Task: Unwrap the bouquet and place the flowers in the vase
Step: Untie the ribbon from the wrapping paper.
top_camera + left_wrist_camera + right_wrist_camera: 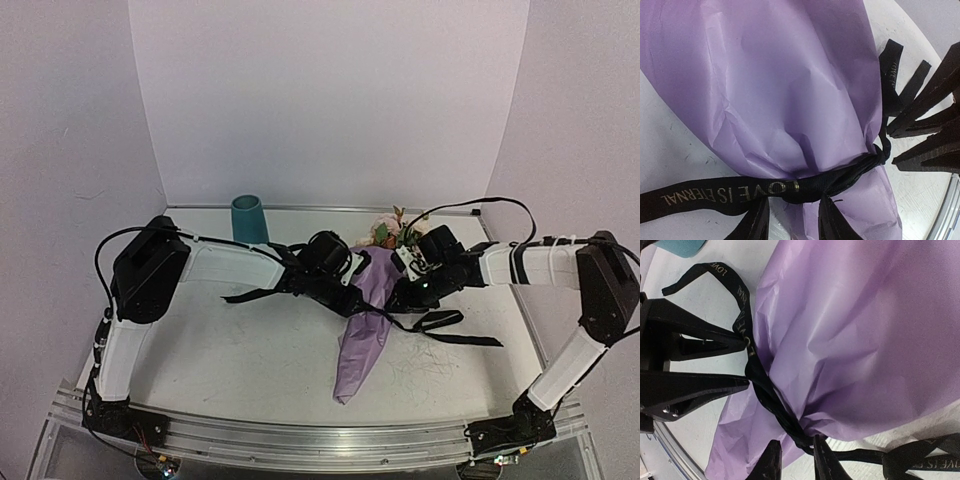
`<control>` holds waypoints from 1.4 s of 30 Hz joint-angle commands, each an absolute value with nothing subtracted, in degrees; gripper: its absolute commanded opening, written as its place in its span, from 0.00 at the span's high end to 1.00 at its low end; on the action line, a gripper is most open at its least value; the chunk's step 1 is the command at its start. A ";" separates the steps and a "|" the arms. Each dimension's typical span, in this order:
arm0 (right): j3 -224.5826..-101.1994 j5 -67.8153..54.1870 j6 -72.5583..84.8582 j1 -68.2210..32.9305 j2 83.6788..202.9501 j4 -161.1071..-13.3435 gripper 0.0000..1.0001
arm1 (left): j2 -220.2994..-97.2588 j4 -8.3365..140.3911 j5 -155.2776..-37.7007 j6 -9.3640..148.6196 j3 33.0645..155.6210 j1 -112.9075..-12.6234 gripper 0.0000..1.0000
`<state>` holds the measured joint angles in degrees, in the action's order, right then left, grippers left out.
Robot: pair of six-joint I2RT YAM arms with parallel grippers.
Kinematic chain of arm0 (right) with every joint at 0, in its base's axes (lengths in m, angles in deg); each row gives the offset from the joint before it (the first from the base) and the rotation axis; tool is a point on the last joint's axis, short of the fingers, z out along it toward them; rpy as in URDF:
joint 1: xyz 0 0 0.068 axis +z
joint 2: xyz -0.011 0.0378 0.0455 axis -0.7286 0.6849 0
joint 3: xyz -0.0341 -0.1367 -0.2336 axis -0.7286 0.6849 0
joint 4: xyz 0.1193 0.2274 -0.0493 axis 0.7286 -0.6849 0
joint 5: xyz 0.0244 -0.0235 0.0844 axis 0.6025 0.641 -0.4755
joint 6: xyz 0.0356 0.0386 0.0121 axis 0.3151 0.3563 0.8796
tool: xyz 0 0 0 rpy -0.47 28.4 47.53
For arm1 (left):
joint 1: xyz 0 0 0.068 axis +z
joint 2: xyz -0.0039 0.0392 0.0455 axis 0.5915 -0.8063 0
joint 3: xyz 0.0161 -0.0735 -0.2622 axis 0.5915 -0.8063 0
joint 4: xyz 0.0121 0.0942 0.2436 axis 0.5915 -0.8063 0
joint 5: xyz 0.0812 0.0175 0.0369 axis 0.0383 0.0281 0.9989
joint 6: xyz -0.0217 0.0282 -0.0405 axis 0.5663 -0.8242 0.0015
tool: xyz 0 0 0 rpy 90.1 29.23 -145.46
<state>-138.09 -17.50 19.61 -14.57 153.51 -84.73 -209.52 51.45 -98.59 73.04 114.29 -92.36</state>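
The bouquet lies on the table as a lilac paper cone, tip toward me, with the flowers at its far end. A black ribbon printed in gold ties its waist. My left gripper is at the waist from the left, open, with the ribbon band running just past its fingertips. My right gripper comes in from the right, open; the ribbon knot touches one finger. The teal vase stands upright at the back left.
Loose ribbon tails trail on the table to the left and right of the bouquet. White walls close the back and sides. A metal rail runs along the near edge. The two grippers' fingers nearly face each other across the cone.
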 commanded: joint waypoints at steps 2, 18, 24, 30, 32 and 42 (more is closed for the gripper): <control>-141.44 -19.06 18.14 -14.16 156.86 -84.75 0.75 | -208.47 51.81 -97.27 72.68 117.04 -92.52 0.65; -141.31 -19.61 19.14 -14.15 158.53 -83.73 0.86 | -208.98 51.89 -104.65 67.16 117.65 -92.52 0.61; -140.17 -20.54 20.06 -14.16 156.29 -83.58 0.78 | -210.10 51.81 -103.30 64.56 118.59 -92.54 0.58; -139.78 -21.20 20.20 -14.16 157.86 -83.06 0.73 | -211.99 51.36 -99.17 63.85 120.35 -92.51 0.58; -139.81 -21.13 20.29 -14.16 158.30 -83.03 0.74 | -212.54 51.27 -98.20 64.30 120.81 -92.52 0.59; -137.73 -21.59 20.71 -14.16 157.97 -82.91 0.77 | -213.10 51.20 -100.11 63.76 120.30 -93.06 0.57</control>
<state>-139.37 -20.12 20.20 -14.57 158.48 -81.49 -212.87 51.37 -99.82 65.04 118.70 -92.60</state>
